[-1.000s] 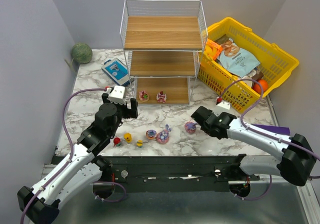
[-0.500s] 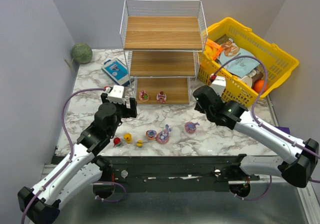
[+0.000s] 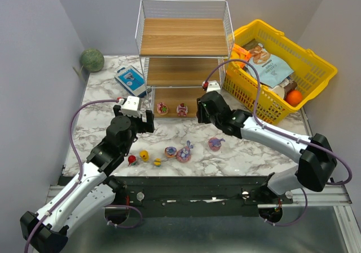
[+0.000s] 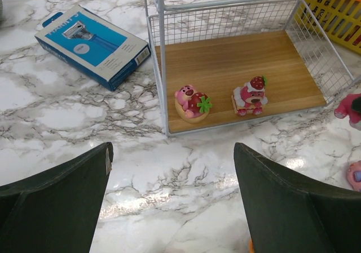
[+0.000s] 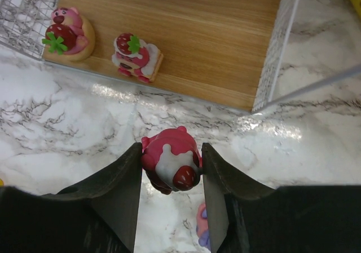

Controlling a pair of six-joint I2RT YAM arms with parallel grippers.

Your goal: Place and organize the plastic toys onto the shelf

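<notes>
At back centre of the marble tabletop [image 3: 248, 157]: shelf [image 3: 183, 36], three wooden boards in white wire mesh.
Right of the shelf, touching its side: yellow basket [image 3: 243, 89] holding snack packets [image 3: 269, 67]; print too small to read.
Left of the shelf: blue-white box [image 4: 93, 45], lying flat, lettering blurred; green ball [image 3: 91, 60] further left, in the corner.
On the shelf's bottom board, left half: two pink-red cake-like toys [image 4: 192, 102] [image 4: 250, 96], upright, side by side, apart.
Before the shelf's front edge, near its right wire post: right hand [image 5: 171, 151], fingers clamped on a pink-red toy [image 5: 171, 165], clear of the board.
Before the shelf's left front post: left hand [image 4: 172, 151], fingers spread wide, nothing between them.
Well in front of the shelf, in a loose row: red-haired toy [image 3: 131, 160], two yellow toys [image 3: 144, 155] [image 3: 157, 162], three pink-purple toys [image 3: 170, 151] [image 3: 184, 152] [image 3: 215, 144].
</notes>
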